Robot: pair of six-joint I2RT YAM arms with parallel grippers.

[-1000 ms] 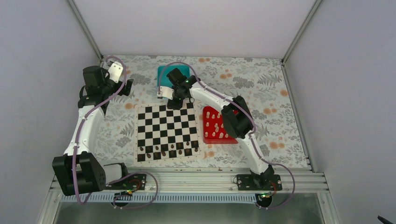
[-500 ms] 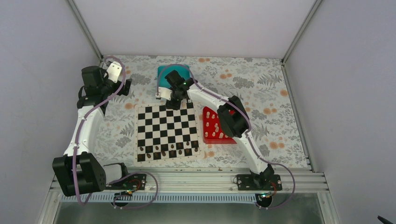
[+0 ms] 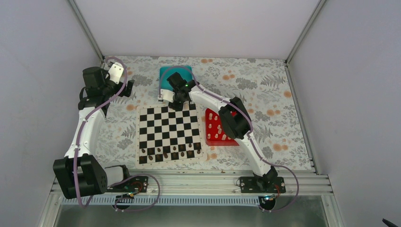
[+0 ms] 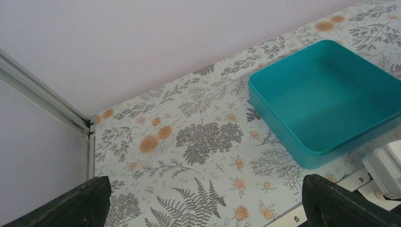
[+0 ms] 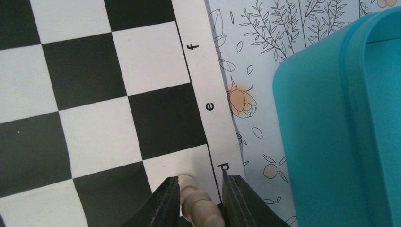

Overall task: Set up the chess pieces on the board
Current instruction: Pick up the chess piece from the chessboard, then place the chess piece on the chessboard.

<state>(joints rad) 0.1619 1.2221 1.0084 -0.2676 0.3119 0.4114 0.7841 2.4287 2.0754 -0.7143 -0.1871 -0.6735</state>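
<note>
from up top i see the board [image 3: 165, 125] lying flat on the near left part of the flowered tabletop [image 3: 265, 85]. a row or so of dark pieces [image 3: 175, 150] stands along its near edge. the red tray [image 3: 222, 143] sits just beside the board's right side, with a scatter of cream pieces [image 3: 218, 128] in it. the teal box [image 3: 164, 74] is just past the board's far edge.

my right gripper [image 5: 199, 182] is reaching over that far edge, next to the teal box. it is narrowed down, and the two fingers [image 5: 163, 203] press in on either side of one cream piece [image 5: 201, 208]. on the wrist camera the piece's small rounded end points at a white square in the outermost row, right by the letter d on the pale border. i cannot tell whether the piece touches the board. a thin strip of tabletop shows between the border and the box wall.

my left gripper [image 4: 205, 189] is off by the far left corner of the table, well apart from the board. it is spread wide, one dark fingertip in each lower corner of its view and only tabletop between them. the teal box is ahead of it to the right.
</note>
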